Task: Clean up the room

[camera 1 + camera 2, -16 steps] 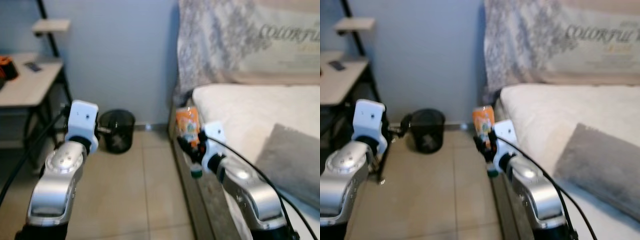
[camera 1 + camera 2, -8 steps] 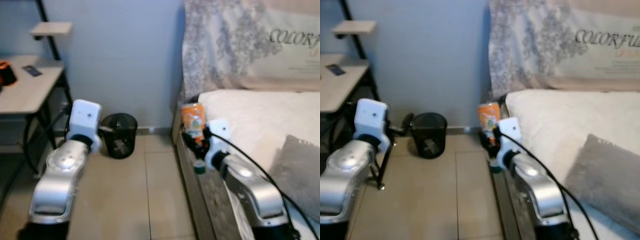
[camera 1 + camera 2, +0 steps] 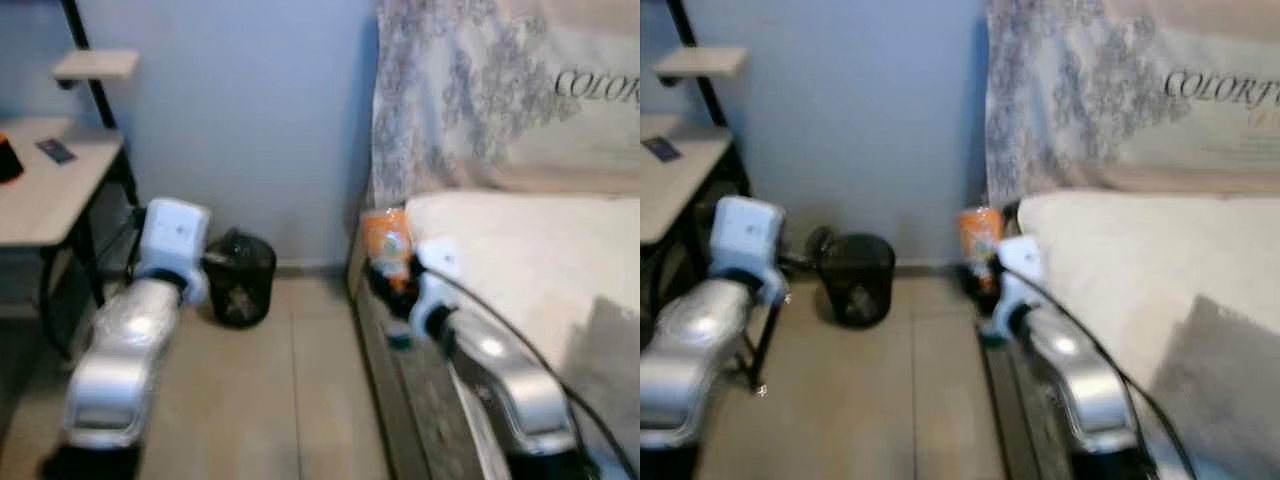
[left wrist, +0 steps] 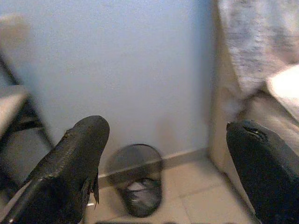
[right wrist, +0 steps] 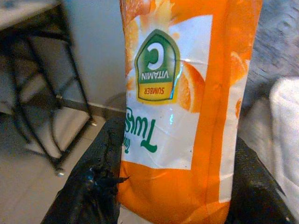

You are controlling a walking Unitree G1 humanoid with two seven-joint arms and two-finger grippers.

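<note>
my right gripper clamps an orange juice bottle. my left gripper spreads wide, empty. the black bin sits ahead, below it. the slick bottle could slip while i'm walking.

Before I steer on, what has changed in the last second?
The camera has shifted, and the bin and wall look a bit nearer. Otherwise no change: the right gripper still clamps the orange bottle, and the left gripper stays open, aimed toward the bin.
</note>
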